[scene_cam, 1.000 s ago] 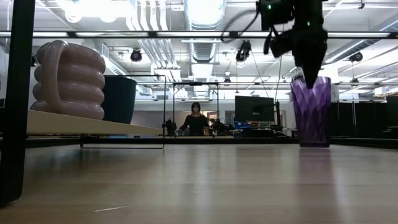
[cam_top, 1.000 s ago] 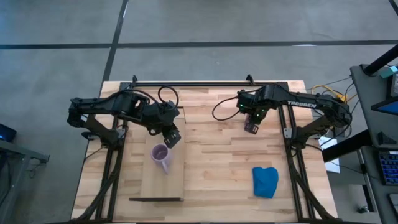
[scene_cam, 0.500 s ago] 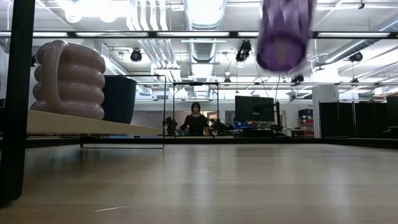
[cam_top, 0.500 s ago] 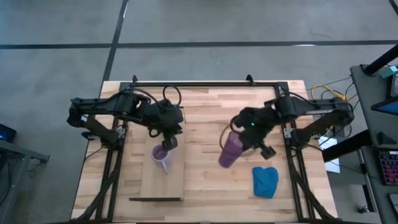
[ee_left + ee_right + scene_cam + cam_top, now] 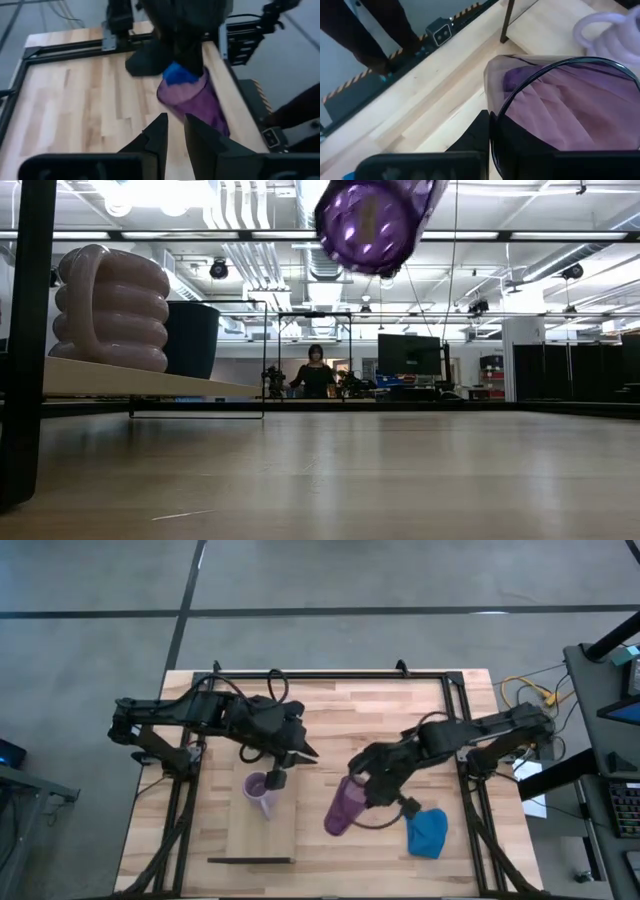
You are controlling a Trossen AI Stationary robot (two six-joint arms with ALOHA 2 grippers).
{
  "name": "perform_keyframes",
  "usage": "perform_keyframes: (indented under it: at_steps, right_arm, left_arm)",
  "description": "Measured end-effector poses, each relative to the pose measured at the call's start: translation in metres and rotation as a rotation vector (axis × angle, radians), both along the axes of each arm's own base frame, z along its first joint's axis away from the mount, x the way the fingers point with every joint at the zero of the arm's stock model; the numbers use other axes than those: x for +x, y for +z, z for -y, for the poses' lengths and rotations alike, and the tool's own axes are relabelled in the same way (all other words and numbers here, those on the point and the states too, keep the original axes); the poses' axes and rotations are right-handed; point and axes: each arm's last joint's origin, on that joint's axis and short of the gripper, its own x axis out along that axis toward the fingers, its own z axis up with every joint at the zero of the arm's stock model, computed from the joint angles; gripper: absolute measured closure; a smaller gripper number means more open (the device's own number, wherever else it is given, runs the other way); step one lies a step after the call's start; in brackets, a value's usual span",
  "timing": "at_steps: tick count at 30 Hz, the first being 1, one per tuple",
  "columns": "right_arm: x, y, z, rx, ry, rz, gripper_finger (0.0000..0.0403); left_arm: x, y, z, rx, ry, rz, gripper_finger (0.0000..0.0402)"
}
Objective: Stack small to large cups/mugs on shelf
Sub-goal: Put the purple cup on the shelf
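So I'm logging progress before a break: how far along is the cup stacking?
Done: the lilac mug and small dark cup stand on the shelf. In hand: the right gripper, jaws shut on the purple tumbler, carries it tilted above the table. Left: setting it on the shelf.

The high view looks straight down on the whole counter [image 5: 330,740]. The low view looks level across it. Both wrist views look closely at the purple tumbler [image 5: 560,105], which all views share.
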Motion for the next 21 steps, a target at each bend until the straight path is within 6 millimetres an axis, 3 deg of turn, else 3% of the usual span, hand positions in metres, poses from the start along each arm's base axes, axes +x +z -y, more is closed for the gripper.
perform_keyframes:
  at_steps: [8, 13, 17, 21]
  right_arm:
    - [0.038, -0.046, -0.01, -0.047, 0.026, -0.074, 0.0394]
    - [0.053, -0.072, -0.009, -0.22, -0.07, -0.107, 0.0394]
    - [0.063, -0.082, -0.007, -0.317, -0.2, -0.125, 0.0394]
    - [0.071, -0.086, -0.013, -0.29, -0.166, -0.137, 0.0394]
  left_arm:
    - [0.006, -0.018, 0.006, -0.07, -0.067, -0.126, 0.0352]
    - [-0.004, -0.03, 0.005, -0.118, -0.005, -0.312, 0.0352]
    - [-0.017, -0.041, 0.001, -0.097, 0.138, -0.488, 0.0352]
    - [-0.028, -0.046, -0.002, -0.059, 0.225, -0.603, 0.0352]
